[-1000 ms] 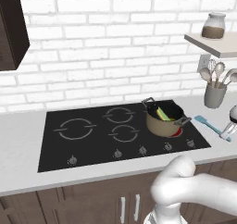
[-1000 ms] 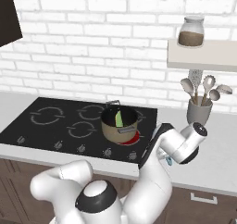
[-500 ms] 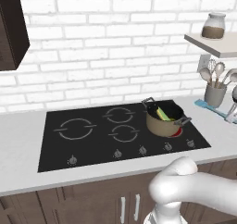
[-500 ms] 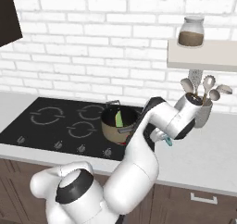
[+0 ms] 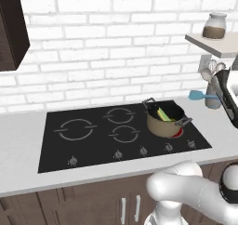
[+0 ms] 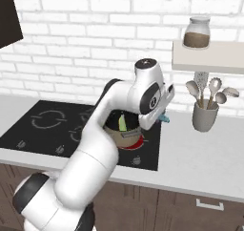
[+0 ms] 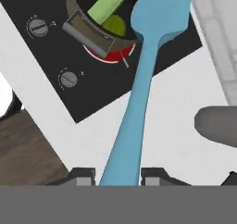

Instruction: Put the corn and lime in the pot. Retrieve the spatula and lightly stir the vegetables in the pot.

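The gripper (image 7: 118, 174) is closed on the handle of the spatula (image 7: 146, 75), whose light-blue shaft runs up between the two finger tips (image 7: 83, 176) to a broad blade. In the left base view the spatula (image 5: 201, 95) is held in the air above the right end of the tabletop (image 5: 21, 140), clear of the surface, blade toward the pot (image 5: 165, 120). The pot stands on the front right burner of the black cooktop (image 5: 60, 145), near the cooktop's right edge (the ring under it glows red). The corn (image 5: 163, 114) leans inside the pot, and the hand view shows its green husk (image 7: 109, 3) with the lime (image 7: 114, 25) just beside it, both within the dark rim (image 7: 92, 33). A grey utensil cup (image 6: 205, 116) with spoons stands toward the back right of the tabletop, well apart from the pot.
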